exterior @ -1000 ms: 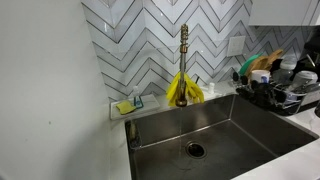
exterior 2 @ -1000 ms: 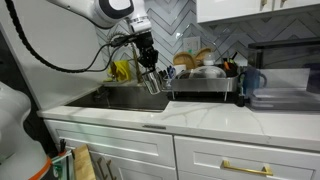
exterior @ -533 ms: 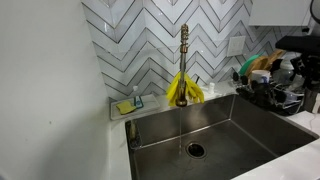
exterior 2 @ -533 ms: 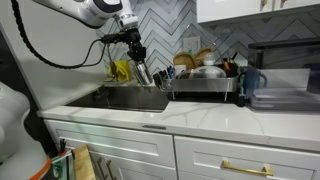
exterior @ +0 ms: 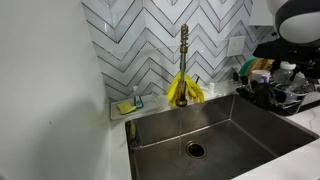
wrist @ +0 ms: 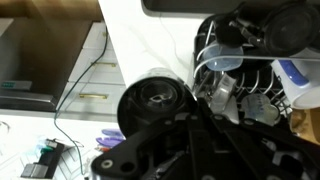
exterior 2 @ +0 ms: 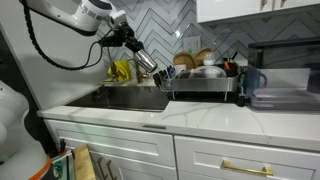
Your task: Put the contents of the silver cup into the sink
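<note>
The silver cup [exterior 2: 148, 66] is tilted in my gripper [exterior 2: 140, 56], held high above the right end of the sink [exterior 2: 120, 98] in an exterior view. The gripper is shut on the cup. In the wrist view the cup [wrist: 150, 102] shows as a dark round shape just beyond the dark fingers [wrist: 175, 125]. The sink [exterior: 240, 125] is a large steel basin with a round dark drain [exterior: 194, 150]. No stream falls from the cup. I can see inside the cup.
A faucet [exterior: 184, 45] with yellow gloves [exterior: 184, 90] hanging on it stands behind the sink. A full dish rack [exterior 2: 205, 82] stands right of the sink, close to the cup. A small soap tray [exterior: 128, 105] sits at the back corner. The arm's dark body [exterior: 298, 18] fills a top corner.
The gripper has risen and swung back with the cup, tilting it more. A thin stream fell into the sink half a second ago; it still falls now.
</note>
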You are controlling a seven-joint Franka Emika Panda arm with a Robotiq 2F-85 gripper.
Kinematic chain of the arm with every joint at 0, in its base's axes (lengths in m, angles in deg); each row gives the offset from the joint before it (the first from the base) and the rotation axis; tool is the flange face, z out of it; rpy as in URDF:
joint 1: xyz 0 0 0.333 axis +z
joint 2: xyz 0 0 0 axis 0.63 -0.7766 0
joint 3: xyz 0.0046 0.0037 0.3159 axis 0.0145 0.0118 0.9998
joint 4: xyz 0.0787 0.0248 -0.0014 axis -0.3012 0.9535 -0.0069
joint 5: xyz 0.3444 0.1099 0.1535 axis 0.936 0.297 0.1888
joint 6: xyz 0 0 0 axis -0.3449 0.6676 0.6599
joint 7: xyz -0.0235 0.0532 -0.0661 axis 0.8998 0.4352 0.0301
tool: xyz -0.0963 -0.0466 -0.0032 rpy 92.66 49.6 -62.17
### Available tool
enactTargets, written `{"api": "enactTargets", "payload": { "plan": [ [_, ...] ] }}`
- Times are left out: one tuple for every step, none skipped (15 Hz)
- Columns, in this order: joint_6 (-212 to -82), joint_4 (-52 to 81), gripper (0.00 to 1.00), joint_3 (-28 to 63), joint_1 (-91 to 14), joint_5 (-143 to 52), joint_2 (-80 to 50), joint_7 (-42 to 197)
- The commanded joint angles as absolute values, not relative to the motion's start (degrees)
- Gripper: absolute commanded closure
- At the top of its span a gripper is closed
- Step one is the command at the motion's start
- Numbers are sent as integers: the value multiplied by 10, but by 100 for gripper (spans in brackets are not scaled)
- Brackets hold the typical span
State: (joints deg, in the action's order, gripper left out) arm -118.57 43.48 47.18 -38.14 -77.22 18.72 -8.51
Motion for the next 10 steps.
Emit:
{"api": "enactTargets", "payload": {
  "plan": [
    [-1154,395,99,491,-347,-878,146,-136],
    [-1151,389,99,491,-336,-900,136,-143],
    [-1146,383,99,491,-325,-920,127,-151],
    [-1143,378,99,490,-314,-937,118,-157],
    [-1137,374,99,488,-304,-954,111,-162],
    [-1129,370,99,486,-294,-969,104,-165],
    [-1121,366,99,484,-286,-985,98,-171],
    [-1115,363,99,483,-277,-1002,92,-175],
    [-1105,359,99,482,-269,-1015,87,-178],
    [-1099,357,99,482,-261,-1034,83,-178]
  ]
}}
